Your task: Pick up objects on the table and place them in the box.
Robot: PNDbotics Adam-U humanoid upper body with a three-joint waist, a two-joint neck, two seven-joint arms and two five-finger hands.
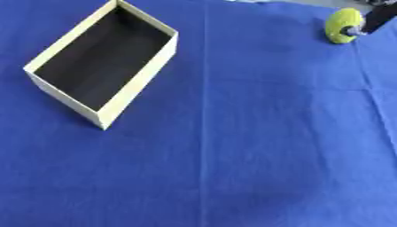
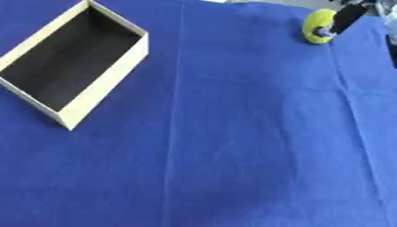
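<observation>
Left eye view: no writing or label can be read on anything. A blue cloth [image 1: 256, 133] with faint fold lines covers the tabletop. An open cream-walled box [image 1: 139, 82] with a dark inside sits in the upper left of the frame. A yellow-green ball [image 1: 341, 24] lies in the upper right, well apart from the box.

Right eye view: the right hand [image 2: 347, 18] enters at the upper right corner, a dark finger touching the ball; whether its fingers are spread or pinching, I cannot tell.

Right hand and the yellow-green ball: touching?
Touching. In the left eye view a finger of the right hand lies against the yellow-green ball with no gap; the box sits far left.
</observation>
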